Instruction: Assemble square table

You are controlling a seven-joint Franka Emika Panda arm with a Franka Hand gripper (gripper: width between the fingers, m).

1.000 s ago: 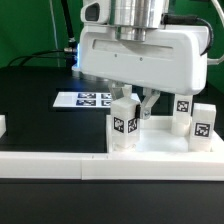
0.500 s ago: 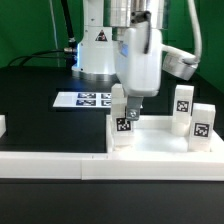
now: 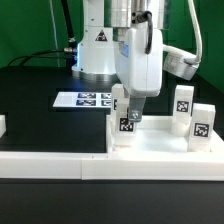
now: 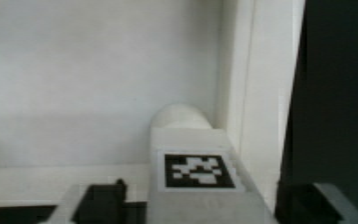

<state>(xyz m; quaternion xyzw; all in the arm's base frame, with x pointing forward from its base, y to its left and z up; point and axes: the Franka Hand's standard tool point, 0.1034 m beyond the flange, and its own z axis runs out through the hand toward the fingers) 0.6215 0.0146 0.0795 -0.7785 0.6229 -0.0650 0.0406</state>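
Observation:
The white square slab (image 3: 160,140) lies against the low white border wall (image 3: 50,165). A white block leg (image 3: 124,130) with a tag stands upright at the slab's front corner on the exterior view's left. My gripper (image 3: 128,108) reaches down over it, with its narrow side toward the camera. In the wrist view the leg (image 4: 197,150) is in the gap between my two dark fingers (image 4: 101,203), and my gripper (image 4: 220,205) is opening around it. The slab (image 4: 87,90) lies below. Two more tagged legs (image 3: 183,100) (image 3: 202,122) stand on the slab's right side.
The marker board (image 3: 85,100) lies flat on the black table behind the slab on the exterior view's left. A small white piece (image 3: 2,125) shows at the left edge. The robot base (image 3: 98,50) stands at the back.
Between one second and half a second ago my gripper turned about a quarter turn over the leg, from broad side to narrow side facing the camera. It has opened a little since.

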